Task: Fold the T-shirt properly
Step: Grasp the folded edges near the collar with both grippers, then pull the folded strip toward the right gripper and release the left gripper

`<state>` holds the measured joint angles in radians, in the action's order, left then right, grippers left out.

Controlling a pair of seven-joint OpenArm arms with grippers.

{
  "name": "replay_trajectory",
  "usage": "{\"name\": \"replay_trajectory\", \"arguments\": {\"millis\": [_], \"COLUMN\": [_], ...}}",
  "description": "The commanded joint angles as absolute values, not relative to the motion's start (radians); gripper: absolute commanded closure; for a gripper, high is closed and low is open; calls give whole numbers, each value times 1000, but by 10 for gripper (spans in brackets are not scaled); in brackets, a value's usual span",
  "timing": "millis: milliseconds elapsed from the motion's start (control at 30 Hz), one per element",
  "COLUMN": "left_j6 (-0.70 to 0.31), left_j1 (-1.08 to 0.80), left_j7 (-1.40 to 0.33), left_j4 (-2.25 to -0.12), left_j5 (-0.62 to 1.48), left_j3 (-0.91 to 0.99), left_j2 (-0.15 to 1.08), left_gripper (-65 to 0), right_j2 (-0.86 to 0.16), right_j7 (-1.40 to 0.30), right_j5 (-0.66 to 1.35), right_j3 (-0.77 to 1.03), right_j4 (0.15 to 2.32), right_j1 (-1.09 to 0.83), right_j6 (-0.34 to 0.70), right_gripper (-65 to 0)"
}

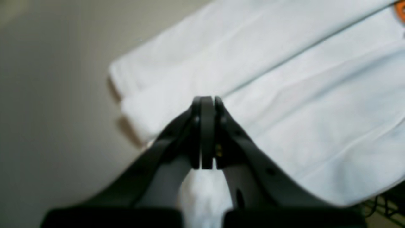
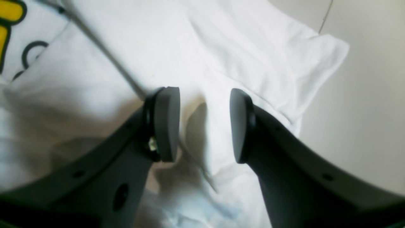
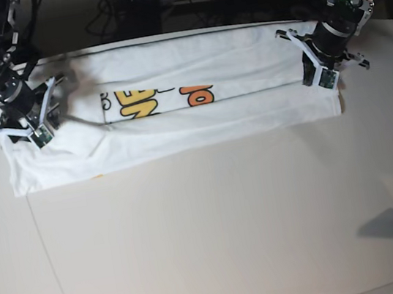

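Right gripper [image 2: 205, 125], jaws parted w/ nothing between the pads, hangs just over the T-shirt [image 2: 196, 47] near one short end of the folded band; bare white cloth shows in the gap, a sleeve corner juts out beyond the outer finger, and yellow-and-black print sits off past the inner one. Opposite end: left gripper [image 1: 207, 133], jaws pressed together; white cloth bunches behind the fingers in the left wrist view, but whether any is pinched can't be told. Its tip sits over the folded edge, w/ a stacked corner of the band just beyond and bare table [image 1: 47, 95] off to one side. Base view: T-shirt [image 3: 178, 120] lies as a long band across the far side of the table [image 3: 216, 225], both long edges turned in so only a strip of yellow and orange lettering shows mid-band, grippers at either end. Handling, judged: light, limp cotton, no stiffness, so layers will slide and sag if lifted from one point. Best hold looks like the end corners, pinching all layers together, both ends raised evenly to carry one end over the other.
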<state>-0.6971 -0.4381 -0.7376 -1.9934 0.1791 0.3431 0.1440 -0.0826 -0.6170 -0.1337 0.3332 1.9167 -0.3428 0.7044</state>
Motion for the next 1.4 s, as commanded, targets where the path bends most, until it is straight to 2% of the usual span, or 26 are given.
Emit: {"name": "replay_trajectory", "arguments": {"millis": [0,167,400,567,767,1367], "left_j6": [-677,-662,-662,-661,-661,-661], "left_j1": [-444,-441,-437,-440,-435,-418], "left_j7": [-725,-723,-728,-730,-730,-730], "left_j4": [-2009,-2011,-2008,-2008,-2008,-1983], "left_j5": [180,180,180,180,180,179], "left_j3": [343,344,355,358,404,410], "left_j2": [154,159,163,188,200,216], "left_gripper": [0,0,0,0,0,0], "right_j2": [-93,-111,-116,-142,-159,-246], "right_j7": [-598,-565,-558,-556,-559,-558], "right_j5": [-131,-131,-131,-133,-136,-136], "right_j3": [341,337,344,352,506,687], "right_j4": [1905,1830,1684,1593,1546,1406], "right_j1": [-325,-298,-249,-219,-165,-136], "right_j6": [698,698,698,698,698,698], "right_gripper": [-250,-160,-210,-210,-210,-210]}}
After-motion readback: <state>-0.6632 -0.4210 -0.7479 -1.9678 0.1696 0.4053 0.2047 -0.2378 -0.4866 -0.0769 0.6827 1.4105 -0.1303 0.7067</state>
